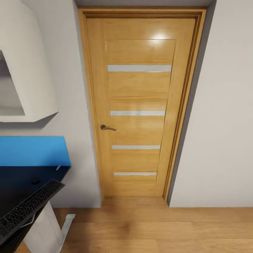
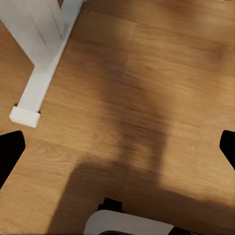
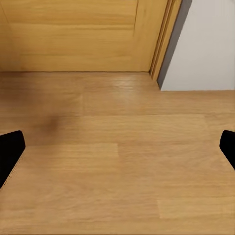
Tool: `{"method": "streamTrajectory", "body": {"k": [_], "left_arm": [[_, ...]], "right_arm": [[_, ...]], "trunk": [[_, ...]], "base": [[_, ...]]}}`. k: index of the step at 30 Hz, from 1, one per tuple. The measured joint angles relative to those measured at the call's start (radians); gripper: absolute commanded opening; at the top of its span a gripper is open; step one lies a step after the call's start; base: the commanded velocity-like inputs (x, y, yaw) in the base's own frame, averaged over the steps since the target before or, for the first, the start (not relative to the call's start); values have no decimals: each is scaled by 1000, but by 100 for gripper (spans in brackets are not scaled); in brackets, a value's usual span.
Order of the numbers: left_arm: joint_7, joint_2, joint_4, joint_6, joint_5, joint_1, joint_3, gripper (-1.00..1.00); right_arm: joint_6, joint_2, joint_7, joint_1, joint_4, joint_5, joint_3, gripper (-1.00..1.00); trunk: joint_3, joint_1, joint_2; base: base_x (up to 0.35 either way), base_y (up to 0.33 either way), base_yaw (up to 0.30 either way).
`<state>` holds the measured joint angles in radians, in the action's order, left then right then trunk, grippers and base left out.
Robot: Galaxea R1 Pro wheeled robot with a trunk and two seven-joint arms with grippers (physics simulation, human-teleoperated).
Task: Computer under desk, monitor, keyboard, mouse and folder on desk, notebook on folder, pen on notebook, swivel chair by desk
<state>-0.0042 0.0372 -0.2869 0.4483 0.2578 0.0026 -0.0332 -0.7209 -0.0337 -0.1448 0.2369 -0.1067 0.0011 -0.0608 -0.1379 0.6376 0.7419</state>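
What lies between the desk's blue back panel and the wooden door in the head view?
A strip of pale grey wall separates the blue back panel from the door; nothing hangs or stands on that stretch in the head view.

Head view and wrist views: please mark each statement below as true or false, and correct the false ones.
1. The wooden door is closed. True.
2. The keyboard lies on the floor. False: it rests on the black desk, with its near end overhanging the desk's edge.
3. The desk has a bright blue back panel. True.
4. The left gripper holds a pen. False: its fingertips are wide apart, with bare wood floor between them.
5. The right gripper is open over the floor near the door. True.
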Motion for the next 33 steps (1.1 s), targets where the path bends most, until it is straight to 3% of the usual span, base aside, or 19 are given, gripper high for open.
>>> {"method": "streamTrajectory", "body": {"k": [33], "left_arm": [[0, -1, 0, 0, -1, 0, 0, 100]], "right_arm": [[21, 4, -1, 0, 0, -2, 1, 100]], "trunk": [[0, 0, 0]], "base": [[0, 0, 285]]}}
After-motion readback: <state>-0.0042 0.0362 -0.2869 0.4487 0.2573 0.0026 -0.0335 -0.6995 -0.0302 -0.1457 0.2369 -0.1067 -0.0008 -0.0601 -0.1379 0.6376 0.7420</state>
